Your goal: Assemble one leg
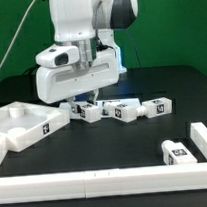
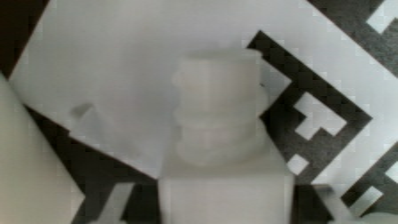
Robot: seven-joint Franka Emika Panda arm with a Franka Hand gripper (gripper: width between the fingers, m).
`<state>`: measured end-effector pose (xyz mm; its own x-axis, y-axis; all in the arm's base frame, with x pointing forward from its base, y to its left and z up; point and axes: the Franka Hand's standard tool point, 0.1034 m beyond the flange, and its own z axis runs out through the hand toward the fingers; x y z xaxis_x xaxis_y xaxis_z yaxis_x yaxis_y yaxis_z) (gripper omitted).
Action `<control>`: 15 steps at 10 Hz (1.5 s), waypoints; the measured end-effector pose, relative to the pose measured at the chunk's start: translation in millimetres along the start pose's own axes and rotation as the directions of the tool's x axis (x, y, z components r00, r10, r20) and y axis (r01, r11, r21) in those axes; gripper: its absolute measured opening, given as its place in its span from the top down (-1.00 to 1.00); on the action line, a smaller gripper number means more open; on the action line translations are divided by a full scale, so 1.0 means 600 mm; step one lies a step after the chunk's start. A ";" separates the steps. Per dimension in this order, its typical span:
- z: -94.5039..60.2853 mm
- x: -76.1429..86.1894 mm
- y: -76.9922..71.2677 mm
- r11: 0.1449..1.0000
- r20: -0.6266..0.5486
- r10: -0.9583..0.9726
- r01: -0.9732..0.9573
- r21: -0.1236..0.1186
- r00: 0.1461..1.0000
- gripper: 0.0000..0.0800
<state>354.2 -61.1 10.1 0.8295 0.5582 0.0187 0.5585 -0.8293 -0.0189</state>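
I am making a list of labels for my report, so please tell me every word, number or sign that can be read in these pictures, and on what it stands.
No word, number or brand name can be read in either view.
On the legs: square black-and-white tag markers, patterns only, no letters.
On the panel: a small dark mark, too small to read.
In the wrist view: a blurred tag pattern, no text.

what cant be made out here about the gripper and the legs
1. Exterior view: the gripper can be made out, with its fingers closed on a leg.
2. Wrist view: heavy blur; whether anything touches the leg is unclear.
3. Exterior view: the panel is cut off by the left edge.
4. Exterior view: tags on the row of legs are too small to read.
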 end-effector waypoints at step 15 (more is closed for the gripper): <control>-0.121 0.383 -0.020 0.923 0.006 0.382 -0.382 0.038 0.924 -0.62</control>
<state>537.6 75.1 87.1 0.9800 0.1992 0.0040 0.1990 -0.9780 -0.0626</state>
